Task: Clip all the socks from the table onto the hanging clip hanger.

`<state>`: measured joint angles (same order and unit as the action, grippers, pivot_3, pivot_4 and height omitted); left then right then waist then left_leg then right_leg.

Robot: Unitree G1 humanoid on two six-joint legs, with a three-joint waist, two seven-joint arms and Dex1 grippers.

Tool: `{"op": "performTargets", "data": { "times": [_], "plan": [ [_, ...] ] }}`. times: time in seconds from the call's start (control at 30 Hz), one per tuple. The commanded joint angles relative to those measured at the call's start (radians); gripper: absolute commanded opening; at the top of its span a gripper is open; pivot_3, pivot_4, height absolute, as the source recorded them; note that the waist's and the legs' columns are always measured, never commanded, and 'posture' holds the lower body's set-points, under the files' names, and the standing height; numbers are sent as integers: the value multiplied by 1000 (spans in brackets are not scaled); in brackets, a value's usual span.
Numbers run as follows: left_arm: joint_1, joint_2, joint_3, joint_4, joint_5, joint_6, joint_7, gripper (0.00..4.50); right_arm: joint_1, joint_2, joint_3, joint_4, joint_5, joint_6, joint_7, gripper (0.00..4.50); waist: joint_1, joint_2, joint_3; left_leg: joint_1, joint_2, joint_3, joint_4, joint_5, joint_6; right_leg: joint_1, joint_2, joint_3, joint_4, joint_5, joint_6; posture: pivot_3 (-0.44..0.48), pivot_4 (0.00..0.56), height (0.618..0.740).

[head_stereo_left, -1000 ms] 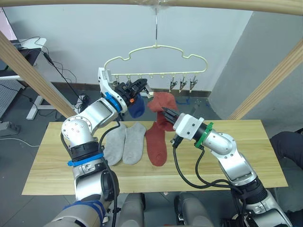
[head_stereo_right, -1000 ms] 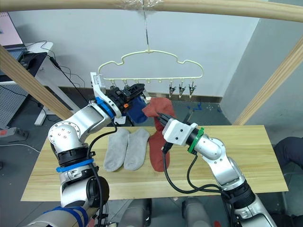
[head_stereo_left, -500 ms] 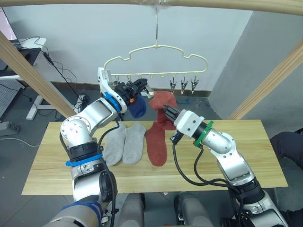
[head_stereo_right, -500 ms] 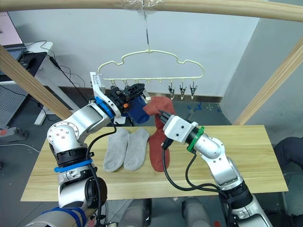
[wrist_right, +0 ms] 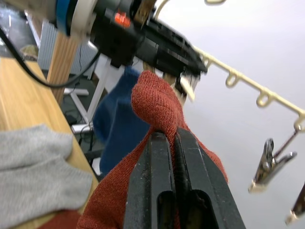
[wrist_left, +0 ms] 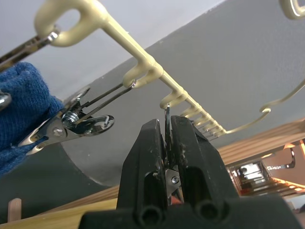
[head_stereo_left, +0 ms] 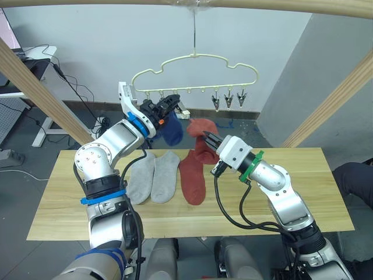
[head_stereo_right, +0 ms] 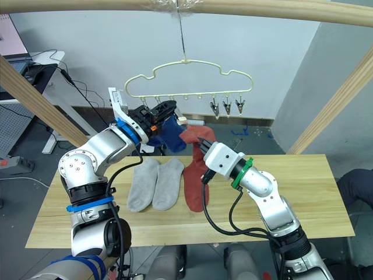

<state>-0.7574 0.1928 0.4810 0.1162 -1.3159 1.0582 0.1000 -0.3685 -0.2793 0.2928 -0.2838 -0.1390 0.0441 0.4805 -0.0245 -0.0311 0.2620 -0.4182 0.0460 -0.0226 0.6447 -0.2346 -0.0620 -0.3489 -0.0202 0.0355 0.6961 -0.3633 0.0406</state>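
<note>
We see left gripper (wrist_left: 167,157) jaws clamped on a hanger clip (wrist_left: 167,125); right gripper (wrist_right: 174,143) jaws clamped on red sock (wrist_right: 157,102).

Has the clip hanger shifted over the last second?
Yes. The clip hanger has swung slightly toward the robot's right and up: judged against the wooden pole overhead, its right end sits further right and higher, with the left gripper shut on a clip.

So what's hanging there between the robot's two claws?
A blue sock, already hanging from the clip hanger, sits between the left gripper and the right gripper, which holds a rust red sock; see the left eye view.
</note>
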Motion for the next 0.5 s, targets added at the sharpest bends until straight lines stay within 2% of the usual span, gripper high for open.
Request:
{"op": "performTargets", "data": {
  "times": [0.03, 0.5],
  "plan": [
    [3, 12, -7, -34, -19, -9, -5, 0, -19, 17, -11, -77, 18, 5, -4, 20, 1, 0, 0, 0, 0, 0, 0, 0, 0, 0, 0, 0, 0, 0, 0, 37, 274, 740],
    [1, 13, -6, -31, -38, -25, 1, 0, -34, 59, 12, -70, 19, 24, -2, 20, 1, 0, 1, 0, 0, 0, 0, 0, 0, 0, 0, 0, -1, 0, 0, 42, 275, 740]
  ]
}}
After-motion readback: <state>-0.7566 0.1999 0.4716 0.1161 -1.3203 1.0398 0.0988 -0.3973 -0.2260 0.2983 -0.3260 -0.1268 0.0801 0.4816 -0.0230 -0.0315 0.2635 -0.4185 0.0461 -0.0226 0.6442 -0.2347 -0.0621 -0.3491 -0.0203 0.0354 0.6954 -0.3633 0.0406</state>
